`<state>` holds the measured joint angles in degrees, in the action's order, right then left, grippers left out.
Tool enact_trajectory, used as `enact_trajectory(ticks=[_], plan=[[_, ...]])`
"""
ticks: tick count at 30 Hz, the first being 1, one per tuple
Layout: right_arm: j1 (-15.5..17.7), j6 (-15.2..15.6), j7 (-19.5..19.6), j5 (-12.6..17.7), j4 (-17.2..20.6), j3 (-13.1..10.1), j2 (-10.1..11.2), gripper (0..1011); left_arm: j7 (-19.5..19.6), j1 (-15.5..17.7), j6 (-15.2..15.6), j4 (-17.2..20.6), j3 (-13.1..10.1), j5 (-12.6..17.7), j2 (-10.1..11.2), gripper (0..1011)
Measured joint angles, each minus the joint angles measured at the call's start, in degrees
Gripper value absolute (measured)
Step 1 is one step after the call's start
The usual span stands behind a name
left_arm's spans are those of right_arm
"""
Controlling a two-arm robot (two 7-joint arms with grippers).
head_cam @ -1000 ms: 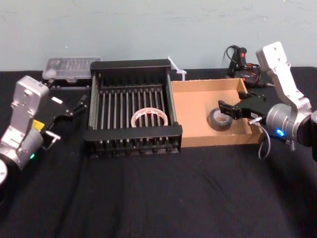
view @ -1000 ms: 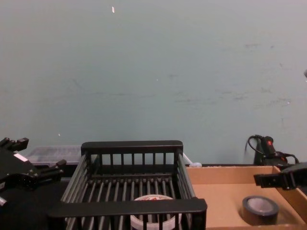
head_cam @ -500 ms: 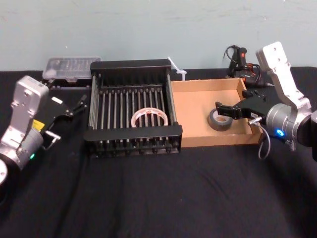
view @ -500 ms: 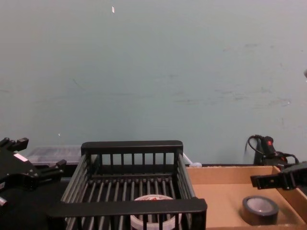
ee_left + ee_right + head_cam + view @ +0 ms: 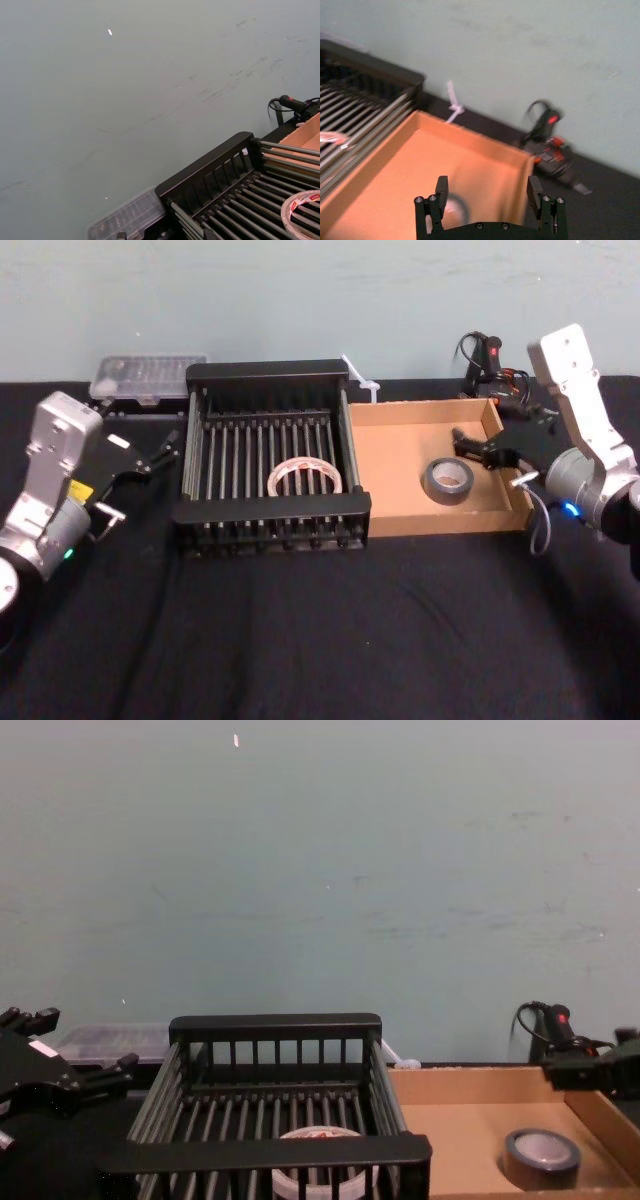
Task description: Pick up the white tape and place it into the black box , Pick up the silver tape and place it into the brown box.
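The white tape [image 5: 305, 477] lies flat on the slats inside the black box [image 5: 270, 372]; it also shows as a ring [image 5: 306, 210] and behind the crate's front rim [image 5: 318, 1172]. The silver tape [image 5: 447, 480] lies flat in the brown box [image 5: 390, 455], seen too as a roll [image 5: 541, 1156]. My right gripper [image 5: 472, 447] hangs open over the tray's right side, just beyond the silver tape and apart from it; its fingers [image 5: 441, 187] stand wide with nothing between them. My left gripper [image 5: 158, 448] is parked open left of the black box.
A clear plastic case [image 5: 145, 373] sits behind the crate at the back left. A black and red tool with cable [image 5: 488, 362] lies behind the tray, and a white cable tie [image 5: 358, 378] lies between the boxes at the back. Black cloth covers the table front [image 5: 330, 640].
My right gripper has opened wide and drawn back to the right. The silver tape stays lying in the brown box. The left arm has not moved.
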<state>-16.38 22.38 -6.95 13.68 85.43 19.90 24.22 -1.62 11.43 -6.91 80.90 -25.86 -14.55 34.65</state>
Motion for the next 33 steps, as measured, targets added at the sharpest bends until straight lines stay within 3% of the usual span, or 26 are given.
enact_trajectory(ticks=[1,2,6,14,18,23,33], plan=[[0.0,0.0,0.0,0.0,0.0,0.0,0.0,1002,0.0,0.0,0.0,0.0,0.0,0.0,0.0,1001],[1.05,-3.38,2.71,-2.57,0.24,-0.1,-0.26,1002,0.0,0.0,0.0,0.0,0.0,0.0,0.0,1001],[2.85,-9.39,6.88,-6.44,-0.06,-0.43,-0.64,1002,0.0,0.0,0.0,0.0,0.0,0.0,0.0,1001],[6.46,-18.02,10.64,-9.8,-1.67,-2.0,-1.2,1002,0.0,0.0,0.0,0.0,0.0,0.0,0.0,1002],[8.24,-19.46,11.29,-10.04,-2.06,-3.12,-1.38,1002,0.0,0.0,0.0,0.0,0.0,0.0,0.0,1001],[9.42,-19.06,11.53,-9.97,-2.11,-4.53,-1.75,1002,0.0,0.0,0.0,0.0,0.0,0.0,0.0,1001],[9.3,-19.18,11.56,-10.04,-2.1,-4.27,-1.69,1002,0.0,0.0,0.0,0.0,0.0,0.0,0.0,1002]])
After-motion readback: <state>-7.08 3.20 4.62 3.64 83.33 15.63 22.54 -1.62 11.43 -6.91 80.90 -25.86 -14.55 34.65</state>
